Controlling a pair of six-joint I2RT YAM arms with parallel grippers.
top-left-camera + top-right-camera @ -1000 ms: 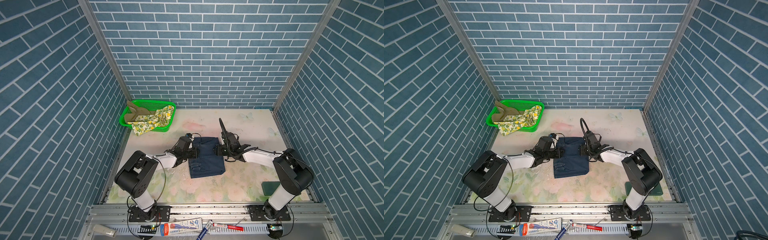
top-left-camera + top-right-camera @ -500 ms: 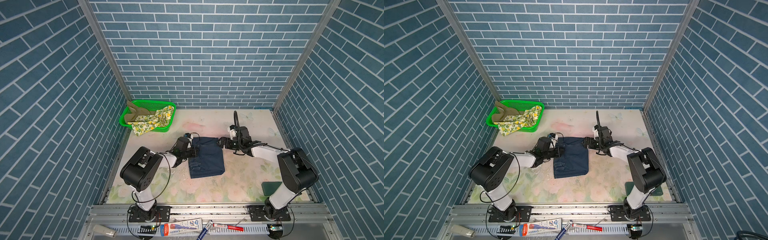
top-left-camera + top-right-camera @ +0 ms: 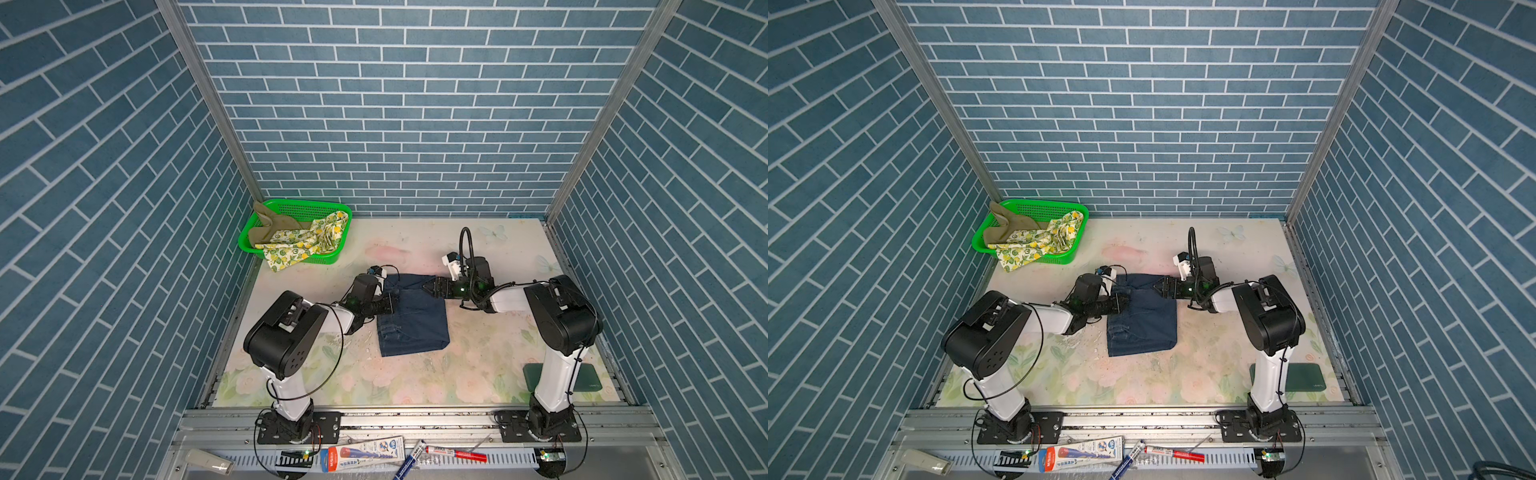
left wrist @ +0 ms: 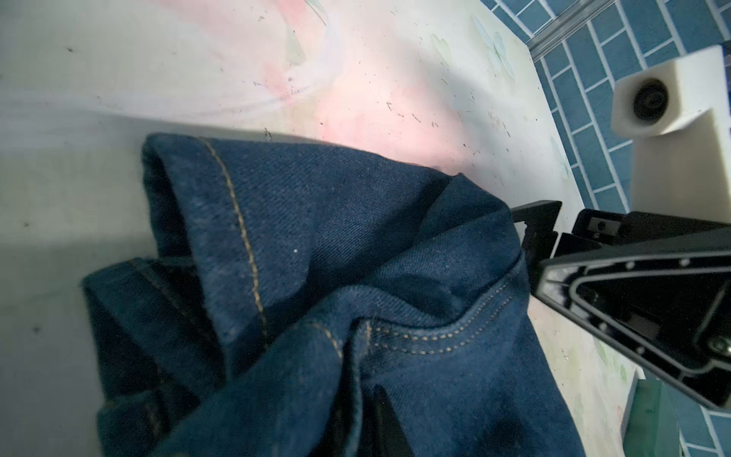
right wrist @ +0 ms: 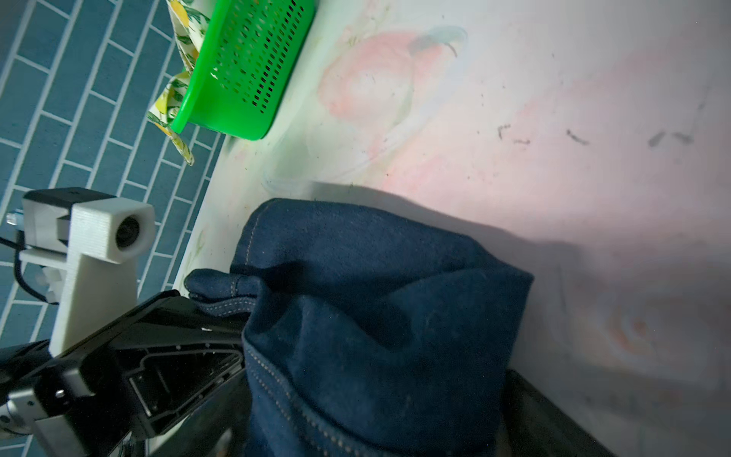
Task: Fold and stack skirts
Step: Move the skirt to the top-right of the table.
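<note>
A dark blue denim skirt [image 3: 415, 324] lies folded on the table's middle in both top views. My left gripper [image 3: 392, 297] is at its left edge, shut on a raised fold of denim [image 4: 356, 245]; one black fingertip [image 4: 389, 423] shows under the cloth. My right gripper [image 3: 428, 286] is at the skirt's far right corner, its fingers wide apart around the denim edge [image 5: 375, 296], not pinching it. The lemon-print skirt [image 3: 303, 243] and the khaki skirt [image 3: 270, 224] lie crumpled in the green basket [image 3: 307, 205].
The basket stands in the far left corner, with the lemon skirt hanging over its front rim. A dark green pad [image 3: 590, 376] lies at the front right behind the right arm's base. Pens and a tube [image 3: 365, 451] rest on the front rail.
My right gripper let go of the skirt's far part, moved toward the far side and opened wide at the right corner. My left gripper has closed further on the left edge.
</note>
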